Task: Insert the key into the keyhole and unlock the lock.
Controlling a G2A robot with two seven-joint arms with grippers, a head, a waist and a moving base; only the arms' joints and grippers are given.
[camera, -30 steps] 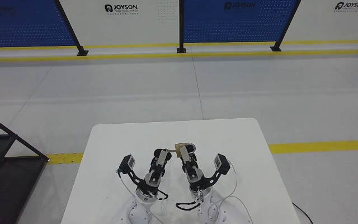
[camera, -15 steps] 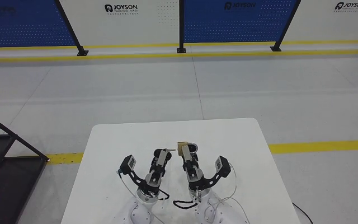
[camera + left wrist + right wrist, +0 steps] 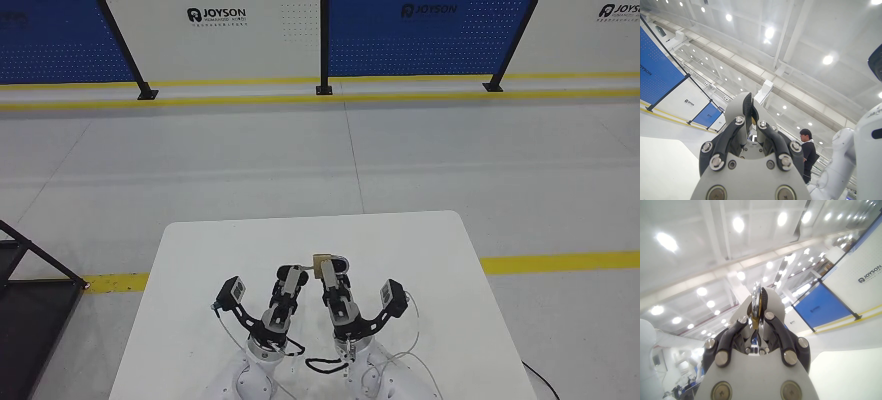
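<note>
We had the right gripper [image 3: 759, 293] clenched on the brass padlock [image 3: 754, 310], the left gripper [image 3: 751, 97] pinching what seemed the key [image 3: 753, 119] between its pads; we judged slow, straight alignment essential.

Table [image 3: 200, 260]: white, with rounded corners.
Partitions [image 3: 420, 30]: blue and white panels on black feet, far across the floor.
Floor stripe [image 3: 560, 262]: yellow.
Black frame [image 3: 30, 268]: perhaps a cart.
Ceiling lights [image 3: 827, 59]: round, lit.

My left gripper [image 3: 291, 272] and right gripper [image 3: 331, 270] hang side by side above the near half of the table [image 3: 420, 250], left beside right; the lock [image 3: 322, 264] sits in my right gripper, between the two tips; the key [image 3: 753, 119] sits in my left gripper; a barrier [image 3: 322, 45] stands far behind the table.
</note>
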